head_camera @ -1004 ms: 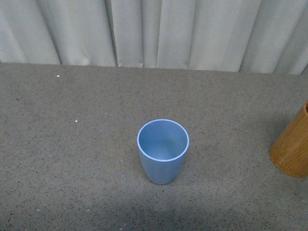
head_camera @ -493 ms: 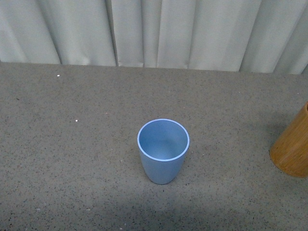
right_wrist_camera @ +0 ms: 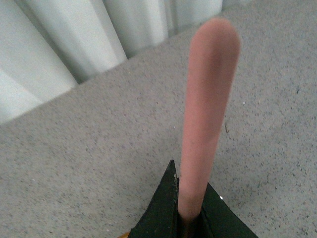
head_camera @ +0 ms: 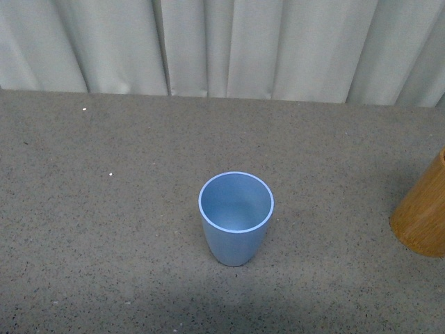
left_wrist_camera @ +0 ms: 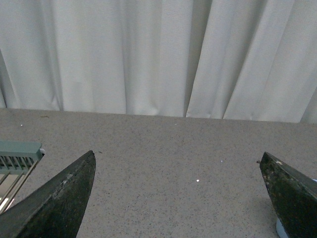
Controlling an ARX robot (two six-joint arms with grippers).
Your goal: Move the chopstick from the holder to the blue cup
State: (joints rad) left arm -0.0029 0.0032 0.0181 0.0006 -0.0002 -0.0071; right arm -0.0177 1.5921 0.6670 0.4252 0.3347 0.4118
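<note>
The blue cup (head_camera: 236, 218) stands upright and empty in the middle of the grey table in the front view. The orange-brown holder (head_camera: 423, 213) shows partly at the right edge of that view. Neither arm shows in the front view. In the right wrist view my right gripper (right_wrist_camera: 189, 198) is shut on a salmon-pink chopstick (right_wrist_camera: 205, 109), whose rounded end sticks out past the fingertips above the table. In the left wrist view my left gripper (left_wrist_camera: 178, 171) is open and empty, its jaws wide apart over bare table. A pale sliver of the cup (left_wrist_camera: 280, 229) shows by one finger.
White curtains (head_camera: 222, 45) hang behind the far edge of the table. A pale green slotted rack (left_wrist_camera: 17, 154) shows at the edge of the left wrist view. A sliver of orange-brown (right_wrist_camera: 125, 234) shows below the right gripper.
</note>
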